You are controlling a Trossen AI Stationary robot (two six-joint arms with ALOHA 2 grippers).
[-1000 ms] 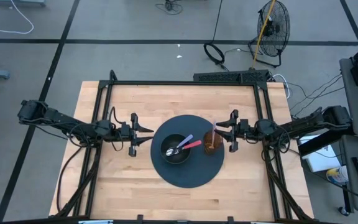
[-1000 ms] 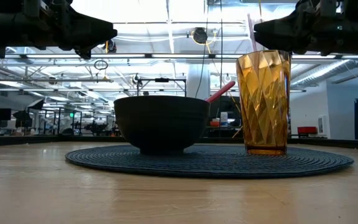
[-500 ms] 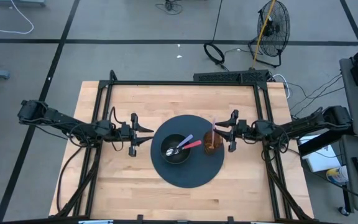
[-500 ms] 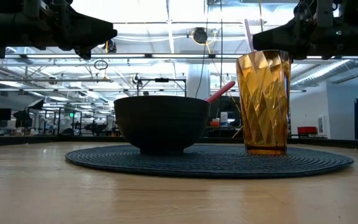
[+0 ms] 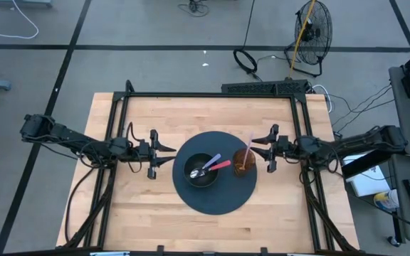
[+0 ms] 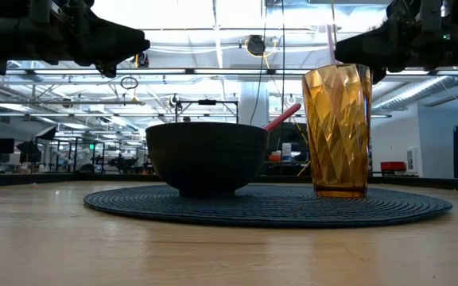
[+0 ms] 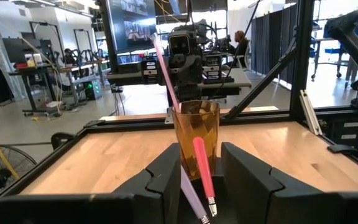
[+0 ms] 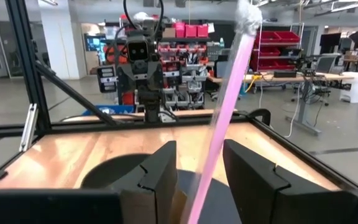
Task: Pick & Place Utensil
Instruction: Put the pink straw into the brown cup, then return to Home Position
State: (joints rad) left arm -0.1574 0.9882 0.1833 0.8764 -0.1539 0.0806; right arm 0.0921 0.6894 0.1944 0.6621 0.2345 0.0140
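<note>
My right end effector [image 5: 263, 150] hangs just above and beside the amber cup [image 5: 244, 163], fingers parted a little and, as best I can tell, not holding the pale pink straw [image 8: 225, 118] that slants up between them from the cup. My left end effector [image 5: 164, 153] waits half-open and empty beside the black bowl [image 5: 202, 171], where a purple spoon [image 5: 211, 164] and red utensil [image 5: 221, 165] already rest. With the straw in the cup, I judge only drawing my right arm back is left.

Bright overhead light, backlit low view
</note>
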